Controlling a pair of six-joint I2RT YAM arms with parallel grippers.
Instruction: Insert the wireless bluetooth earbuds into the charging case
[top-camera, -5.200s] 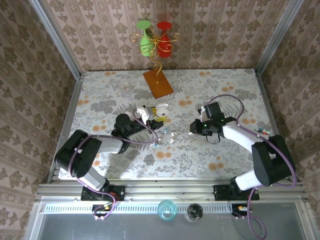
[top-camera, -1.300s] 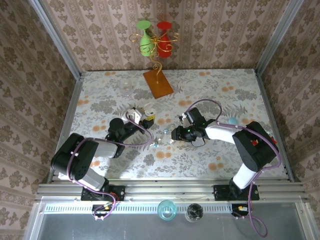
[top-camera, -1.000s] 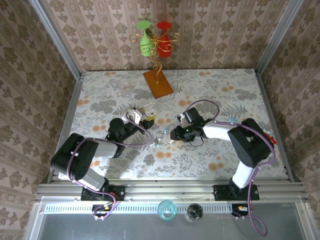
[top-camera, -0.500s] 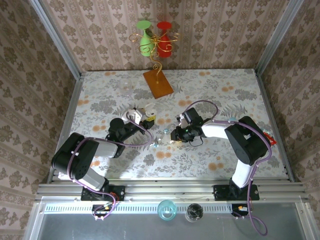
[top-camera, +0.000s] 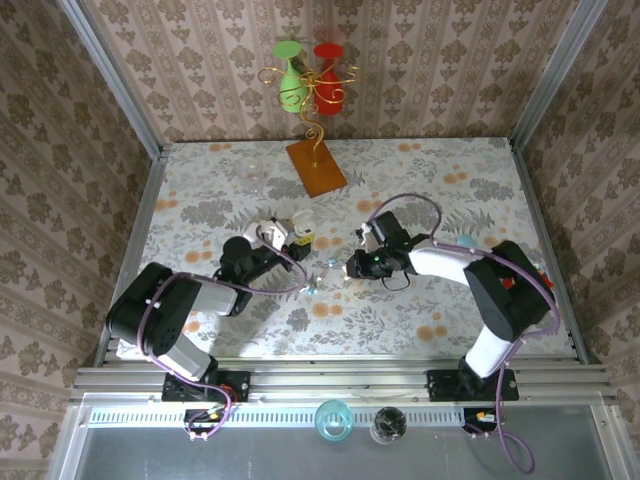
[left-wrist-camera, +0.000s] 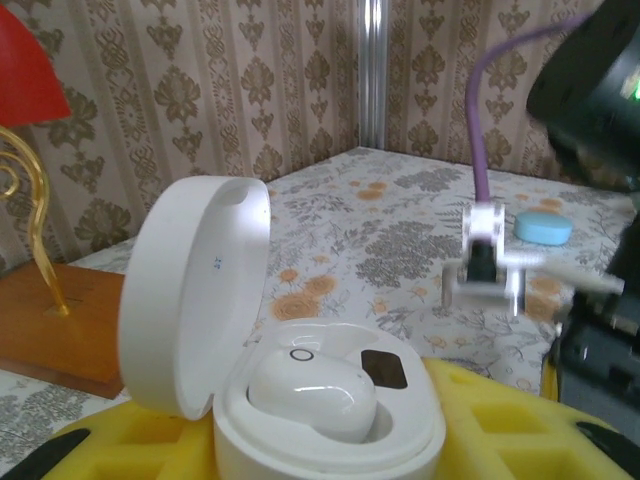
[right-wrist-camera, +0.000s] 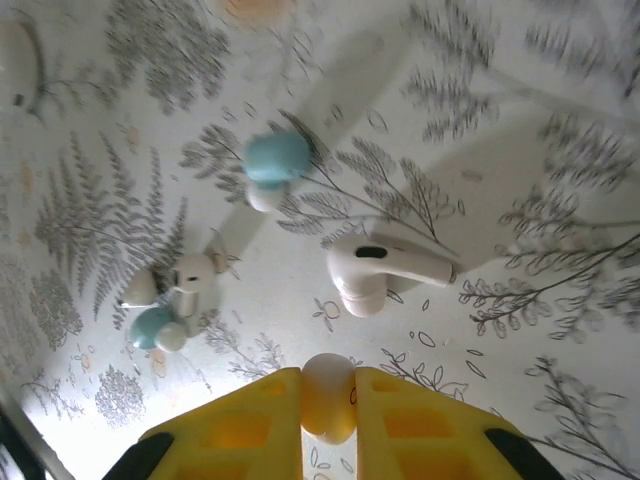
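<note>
Pick step, I judge. Right hand (right-wrist-camera: 328, 415) pinches a small white earbud (right-wrist-camera: 327, 388) over the middle of the bench (top-camera: 420, 190). Left hand (left-wrist-camera: 325, 450) grips the open case (left-wrist-camera: 195, 300), one seated bud (left-wrist-camera: 312, 398) inside. Next: lift, carry across, align with the free pocket.

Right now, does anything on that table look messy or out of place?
Yes: loose earbuds lie scattered on the tablecloth, a stemmed one on its side, a blue-tipped one. The open charging case holds one bud; its other slot looks empty.
</note>
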